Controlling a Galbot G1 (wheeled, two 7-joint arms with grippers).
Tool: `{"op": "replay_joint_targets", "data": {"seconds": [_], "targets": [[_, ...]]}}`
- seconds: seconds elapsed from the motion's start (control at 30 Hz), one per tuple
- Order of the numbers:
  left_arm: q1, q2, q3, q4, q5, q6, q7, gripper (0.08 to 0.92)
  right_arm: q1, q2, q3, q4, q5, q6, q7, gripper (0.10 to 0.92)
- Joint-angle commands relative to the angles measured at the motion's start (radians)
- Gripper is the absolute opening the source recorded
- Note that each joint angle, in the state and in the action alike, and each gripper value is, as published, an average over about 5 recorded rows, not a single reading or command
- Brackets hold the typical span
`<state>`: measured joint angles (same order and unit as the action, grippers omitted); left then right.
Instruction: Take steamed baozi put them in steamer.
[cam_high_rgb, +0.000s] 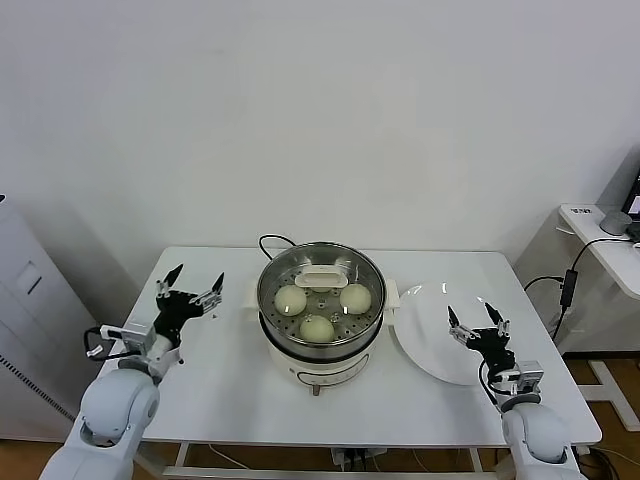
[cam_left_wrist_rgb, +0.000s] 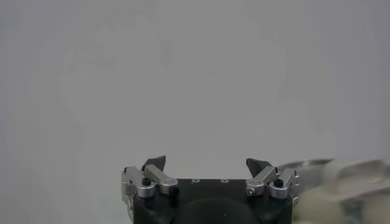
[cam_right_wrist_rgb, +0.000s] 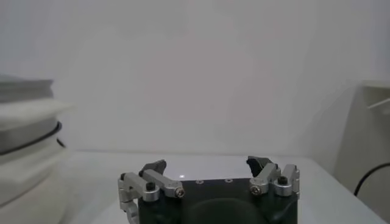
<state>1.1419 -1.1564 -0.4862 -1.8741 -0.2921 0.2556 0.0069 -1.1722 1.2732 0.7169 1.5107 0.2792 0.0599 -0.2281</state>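
A round steel steamer (cam_high_rgb: 321, 318) on its white electric base sits at the centre of a white table (cam_high_rgb: 230, 385), its black cord (cam_high_rgb: 270, 241) looping off toward 11 o'clock. Three pale steamed baozi (cam_high_rgb: 317, 328) rest on the perforated tray inside: one at 9 o'clock (cam_high_rgb: 290, 299), one at 3 o'clock (cam_high_rgb: 355, 297), one at 6 o'clock. A glass lid with a cream handle (cam_high_rgb: 320, 276) appears to lie over the pot, though glare makes that hard to confirm; if a fourth bun is there, it cannot be made out.

The left gripper (cam_high_rgb: 190, 288) hangs over the table's left side, at the steamer's 9 o'clock and well apart from it — fingers spread wide, nothing between them. The left wrist view shows the same parted fingertips (cam_left_wrist_rgb: 155, 163) against a blank wall, with a blurred edge of the steamer (cam_left_wrist_rgb: 341, 182) off to one side.

The right gripper (cam_high_rgb: 478, 325) is at the steamer's 3 o'clock, poised over a flat white plate (cam_high_rgb: 420, 335) that lies just beside the pot's side handle (cam_high_rgb: 392, 294). Its fingers are likewise apart and hold nothing, and the plate carries no bun. In the right wrist view the spread fingertips (cam_right_wrist_rgb: 260, 163) point across the tabletop, with the steamer's blurred wall (cam_right_wrist_rgb: 27, 158) at the frame's edge.
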Motion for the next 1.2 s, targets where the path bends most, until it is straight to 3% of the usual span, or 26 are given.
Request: {"op": "replay_joint_targets", "data": {"seconds": [0.03,0.53,1.2], "targets": [[0.009,-0.005,-0.016,0.212,0.027,-0.087,-0.048,0.823,-0.016,-0.001,0.002,0.046,0.005,-0.024,0.024,0.823],[0.010,-0.048,0.010,0.217,0.019,-0.076,-0.046,0.823,-0.030,-0.004,0.002,0.051,0.006,-0.058,0.038,0.823],[0.021,-0.040,0.001,0.183,-0.042,-0.049,-0.046,0.823,-0.035,0.004,0.013,0.050,0.002,-0.073,0.031,0.823]]}}
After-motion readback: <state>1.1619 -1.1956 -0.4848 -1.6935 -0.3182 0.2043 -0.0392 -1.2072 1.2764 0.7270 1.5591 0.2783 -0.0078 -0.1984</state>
